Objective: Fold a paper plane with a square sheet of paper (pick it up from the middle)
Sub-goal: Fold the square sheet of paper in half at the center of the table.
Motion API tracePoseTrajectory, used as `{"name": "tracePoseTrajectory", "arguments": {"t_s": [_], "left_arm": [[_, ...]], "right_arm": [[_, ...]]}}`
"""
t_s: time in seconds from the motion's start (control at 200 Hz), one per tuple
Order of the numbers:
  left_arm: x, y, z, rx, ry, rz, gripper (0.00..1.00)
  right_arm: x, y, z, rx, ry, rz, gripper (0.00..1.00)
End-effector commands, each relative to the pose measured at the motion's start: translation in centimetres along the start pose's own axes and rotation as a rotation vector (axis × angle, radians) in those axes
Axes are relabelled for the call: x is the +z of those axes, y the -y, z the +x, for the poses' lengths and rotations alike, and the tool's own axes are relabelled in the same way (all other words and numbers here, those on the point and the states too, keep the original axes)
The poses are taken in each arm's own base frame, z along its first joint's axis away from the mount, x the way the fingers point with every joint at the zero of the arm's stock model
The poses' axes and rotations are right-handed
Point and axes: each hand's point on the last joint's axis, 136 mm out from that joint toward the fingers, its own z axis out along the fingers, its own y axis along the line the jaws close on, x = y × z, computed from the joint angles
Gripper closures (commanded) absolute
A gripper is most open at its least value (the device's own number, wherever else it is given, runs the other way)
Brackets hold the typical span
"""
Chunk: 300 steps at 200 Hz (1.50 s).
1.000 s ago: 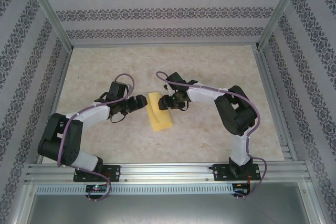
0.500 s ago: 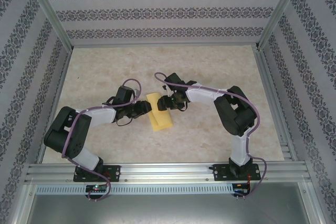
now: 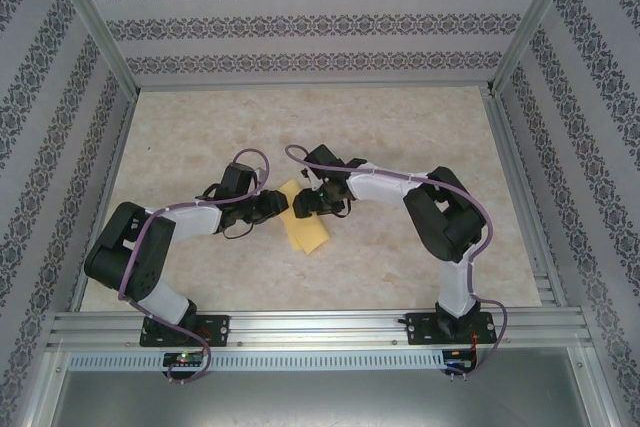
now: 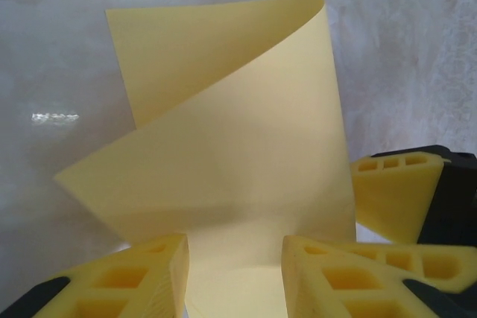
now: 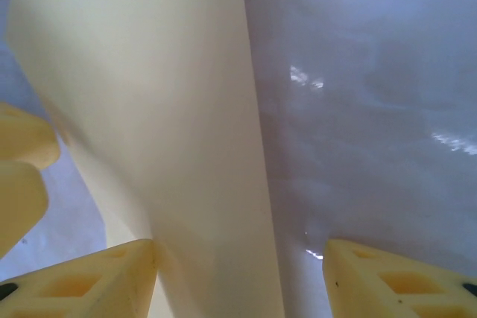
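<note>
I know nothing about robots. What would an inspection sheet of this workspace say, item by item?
Surface: beige mottled tabletop, flat and dry-looking.
Job's things: yellow sheet of paper at the centre, partly folded, one flap curling upward; no plane shape yet.
Clutter: nothing seen.
Grippers: left gripper has its jaws apart with the paper's edge between them; right gripper has its jaws wide apart astride the paper from the opposite side.
Cables: purple cables loop along both arms, off the paper.
Surroundings: patterned walls on three sides, metal rail holding the arm bases.
</note>
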Motion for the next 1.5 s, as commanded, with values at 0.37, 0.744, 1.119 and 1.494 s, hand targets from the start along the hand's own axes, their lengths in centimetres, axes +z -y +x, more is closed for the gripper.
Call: {"name": "tracePoseTrajectory", "arguments": {"t_s": [0.37,0.744,1.119,1.494], "left_arm": [[-0.5,-0.1,-0.9,0.035,0.057,-0.045,0.61],[-1.1,-0.2,-1.9,0.020,0.125,-0.064,0.62],[-1.1,-0.5,-3.2,0.027,0.172,-0.106,0.62],[-0.7,-0.9,-3.3,0.022,0.169,-0.117,0.65]], "right_arm": [[0.3,0.2,-1.1,0.092,0.034,0.065,0.46],[1.8,1.2,-1.2,0.196,0.027,0.107,0.48],[4.3,3.4,1.6,0.194,-0.066,0.224,0.44],[5.8,5.7,3.4,0.192,-0.116,0.333,0.42]]}}
